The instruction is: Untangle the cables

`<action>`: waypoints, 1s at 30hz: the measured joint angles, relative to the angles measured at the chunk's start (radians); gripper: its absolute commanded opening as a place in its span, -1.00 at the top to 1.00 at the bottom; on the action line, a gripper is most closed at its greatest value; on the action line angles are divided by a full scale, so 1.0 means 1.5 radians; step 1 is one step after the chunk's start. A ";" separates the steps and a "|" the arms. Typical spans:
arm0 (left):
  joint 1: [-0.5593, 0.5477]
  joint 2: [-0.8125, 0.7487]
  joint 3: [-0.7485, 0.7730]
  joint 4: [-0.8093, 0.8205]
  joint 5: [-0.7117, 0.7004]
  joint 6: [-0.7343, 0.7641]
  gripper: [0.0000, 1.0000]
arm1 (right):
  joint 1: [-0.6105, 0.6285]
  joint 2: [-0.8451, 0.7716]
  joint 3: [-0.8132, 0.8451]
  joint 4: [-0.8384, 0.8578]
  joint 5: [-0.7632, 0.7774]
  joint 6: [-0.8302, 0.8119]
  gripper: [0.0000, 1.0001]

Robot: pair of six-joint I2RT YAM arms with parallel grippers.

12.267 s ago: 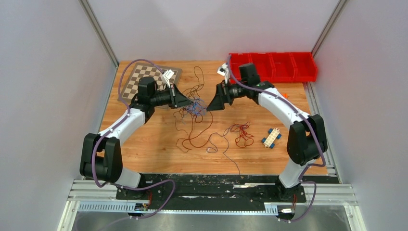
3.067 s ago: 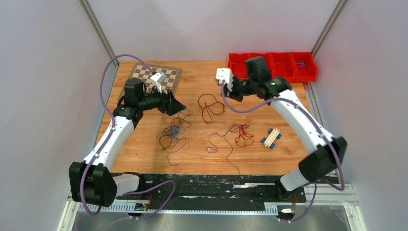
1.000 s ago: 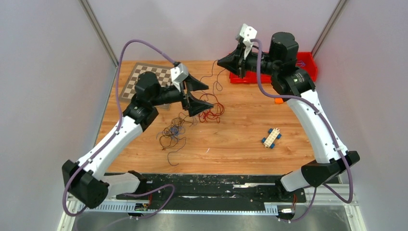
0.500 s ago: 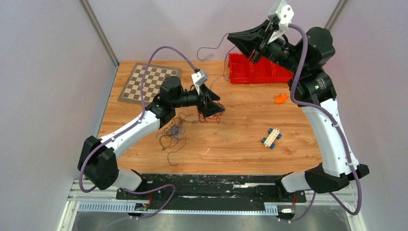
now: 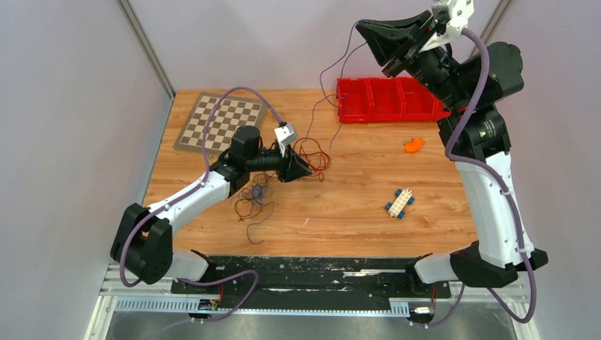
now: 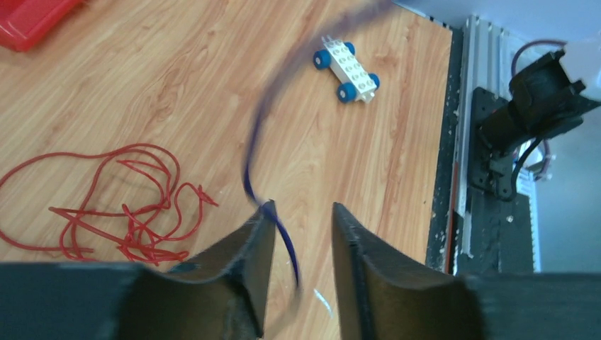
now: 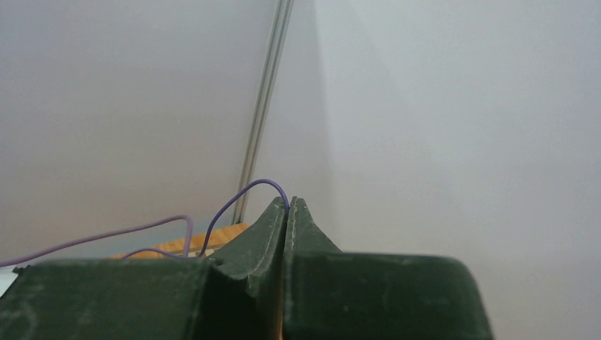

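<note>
Lift slowly with right gripper [image 7: 287, 205], pinched shut on purple cable [image 7: 259, 182], upper right. Hover near red cable [image 6: 135, 234] with left gripper [image 6: 301, 219], parted, gripping nothing, centre.

One chessboard [image 5: 221, 122], one red bin [image 5: 386, 117], one toy car [image 5: 400, 203], one orange piece [image 5: 412, 145], at least three cables [image 5: 256, 193].

White links [image 5: 489, 202], black joints [image 5: 150, 244], lilac hoses [image 5: 212, 117], dark fingers [image 6: 237, 273].

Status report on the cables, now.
Right gripper shut on purple cable, held high. Left gripper open, blurred blue strand between its fingers. Red cable loose on table, dark bundle tangled. Nothing in the way.
</note>
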 measured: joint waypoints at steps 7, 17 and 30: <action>0.006 -0.017 -0.013 -0.036 0.012 0.043 1.00 | -0.031 -0.017 -0.029 0.022 0.029 -0.025 1.00; 0.009 -0.061 0.205 -0.149 0.023 0.026 1.00 | -0.049 -0.179 -0.359 -0.051 -0.102 -0.158 1.00; 0.006 -0.034 0.286 -0.229 0.058 0.059 1.00 | 0.079 -0.187 -0.420 -0.117 -0.192 -0.251 0.76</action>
